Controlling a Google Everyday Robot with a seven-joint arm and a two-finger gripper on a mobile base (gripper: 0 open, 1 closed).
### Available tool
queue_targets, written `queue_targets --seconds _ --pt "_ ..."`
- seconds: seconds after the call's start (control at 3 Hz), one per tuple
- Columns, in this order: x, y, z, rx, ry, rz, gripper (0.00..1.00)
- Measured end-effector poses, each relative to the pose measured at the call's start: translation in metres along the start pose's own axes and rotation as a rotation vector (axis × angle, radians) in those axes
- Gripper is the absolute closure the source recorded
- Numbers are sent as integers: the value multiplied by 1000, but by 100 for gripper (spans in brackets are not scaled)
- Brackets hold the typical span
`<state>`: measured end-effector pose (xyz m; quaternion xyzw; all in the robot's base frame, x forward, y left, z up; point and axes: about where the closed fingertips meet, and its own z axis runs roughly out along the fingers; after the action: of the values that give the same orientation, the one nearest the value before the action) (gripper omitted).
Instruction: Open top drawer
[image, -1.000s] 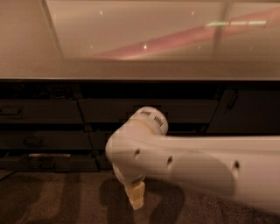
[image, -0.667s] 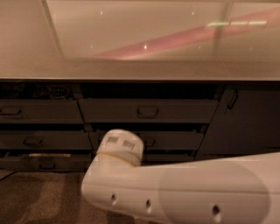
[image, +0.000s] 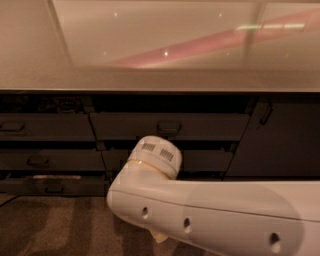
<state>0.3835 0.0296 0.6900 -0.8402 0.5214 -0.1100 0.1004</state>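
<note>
Pincer (image: 159, 236): only a pale tip shows under the arm (image: 215, 210), well below the top drawer (image: 210, 127); how far open, cannot tell. Arm's round cap (image: 154, 156) has shifted right since 0.7 s ago and now sits just below that drawer. Surface (image: 160, 82) lies directly above it.

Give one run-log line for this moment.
arm: crossing foreground | gripper: low, beneath arm, apart from handle | top drawer: closed
</note>
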Motion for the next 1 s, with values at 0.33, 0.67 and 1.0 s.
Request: queue_targets --seconds 0.33,0.67,1.0 --pt "48 8 -28 24 -10 93 0" --pt "106 34 -61 57 1 207 0" --pt "133 51 -75 102 -28 264 0"
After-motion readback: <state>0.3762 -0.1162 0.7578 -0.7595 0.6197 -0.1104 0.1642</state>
